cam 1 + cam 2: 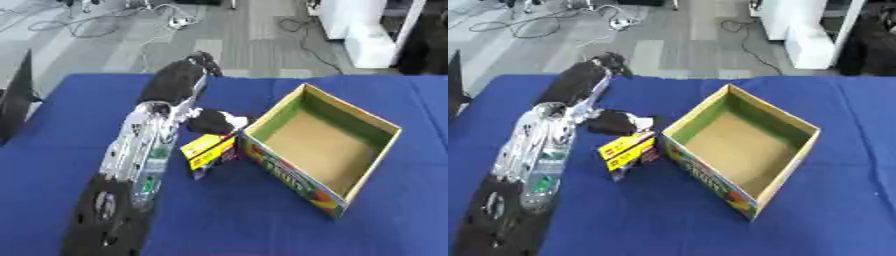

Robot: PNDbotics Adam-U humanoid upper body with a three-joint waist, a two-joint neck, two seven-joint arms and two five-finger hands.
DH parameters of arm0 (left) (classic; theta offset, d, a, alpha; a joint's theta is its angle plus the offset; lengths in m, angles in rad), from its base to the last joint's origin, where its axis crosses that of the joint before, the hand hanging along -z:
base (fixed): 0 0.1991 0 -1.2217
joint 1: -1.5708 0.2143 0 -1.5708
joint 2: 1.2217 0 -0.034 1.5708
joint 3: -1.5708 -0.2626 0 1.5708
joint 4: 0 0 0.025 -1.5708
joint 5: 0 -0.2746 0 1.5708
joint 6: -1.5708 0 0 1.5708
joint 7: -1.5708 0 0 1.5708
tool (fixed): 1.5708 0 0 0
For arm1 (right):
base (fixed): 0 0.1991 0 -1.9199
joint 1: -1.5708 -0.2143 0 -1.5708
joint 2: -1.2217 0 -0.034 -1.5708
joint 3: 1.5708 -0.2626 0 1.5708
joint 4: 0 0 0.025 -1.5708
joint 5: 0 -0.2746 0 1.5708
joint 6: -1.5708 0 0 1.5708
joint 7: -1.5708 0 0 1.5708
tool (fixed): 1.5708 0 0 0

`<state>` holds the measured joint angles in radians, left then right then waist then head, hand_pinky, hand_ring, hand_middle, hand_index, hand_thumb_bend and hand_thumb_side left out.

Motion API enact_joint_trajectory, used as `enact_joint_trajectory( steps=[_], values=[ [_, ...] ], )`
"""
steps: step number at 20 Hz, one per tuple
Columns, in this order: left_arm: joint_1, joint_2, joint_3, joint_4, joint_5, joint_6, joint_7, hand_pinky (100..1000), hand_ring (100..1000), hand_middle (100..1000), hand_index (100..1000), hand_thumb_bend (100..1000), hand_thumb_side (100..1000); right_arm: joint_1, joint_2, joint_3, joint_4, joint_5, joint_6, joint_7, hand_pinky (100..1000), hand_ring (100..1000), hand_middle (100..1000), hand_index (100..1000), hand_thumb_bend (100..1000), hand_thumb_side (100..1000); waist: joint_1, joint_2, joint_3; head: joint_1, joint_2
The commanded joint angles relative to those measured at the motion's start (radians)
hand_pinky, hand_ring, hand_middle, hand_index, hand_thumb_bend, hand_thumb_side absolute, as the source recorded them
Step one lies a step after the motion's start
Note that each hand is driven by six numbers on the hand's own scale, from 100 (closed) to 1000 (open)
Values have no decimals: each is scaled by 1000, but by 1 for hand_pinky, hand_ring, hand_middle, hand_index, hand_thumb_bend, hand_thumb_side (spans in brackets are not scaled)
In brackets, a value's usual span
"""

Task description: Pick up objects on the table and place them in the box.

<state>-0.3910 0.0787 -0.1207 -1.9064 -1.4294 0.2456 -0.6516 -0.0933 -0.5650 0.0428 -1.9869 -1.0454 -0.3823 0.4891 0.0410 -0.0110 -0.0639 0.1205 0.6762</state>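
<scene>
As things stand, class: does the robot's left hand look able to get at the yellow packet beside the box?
Probably yes. The left hand hangs well above and behind the yellow packet, with nothing between them. The box stands close on the packet's right, so the fingers have little room on that side.

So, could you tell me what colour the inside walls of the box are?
Green, best seen in the left eye view on the box.

A small packet [210, 150] stands on the table [52, 150], just left of the box [319, 150]
</scene>
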Motion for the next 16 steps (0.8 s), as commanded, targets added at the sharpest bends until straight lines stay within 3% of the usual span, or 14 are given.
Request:
enact_joint_trajectory(
  steps=[1, 9, 16],
  values=[
    [-9, 5, 14, -8, -41, -20, -70, 835, 827, 897, 782, 619, 634, -6, -28, -9, -13, 4, -1, 5, 142, 298, 381, 477, 100, 1000, -4, -6, 2, 5, 3],
    [-8, 0, 33, -21, -123, -23, -197, 878, 809, 862, 729, 624, 607, -4, -26, -8, -13, 8, -1, 6, 142, 298, 381, 477, 100, 1000, -4, -7, 3, 4, 6],
    [-8, -4, 39, -30, -146, -19, -253, 880, 796, 852, 701, 669, 607, -2, -25, -7, -13, 10, -1, 7, 142, 298, 382, 477, 100, 1000, -5, -7, 4, 5, 6]
  ],
)
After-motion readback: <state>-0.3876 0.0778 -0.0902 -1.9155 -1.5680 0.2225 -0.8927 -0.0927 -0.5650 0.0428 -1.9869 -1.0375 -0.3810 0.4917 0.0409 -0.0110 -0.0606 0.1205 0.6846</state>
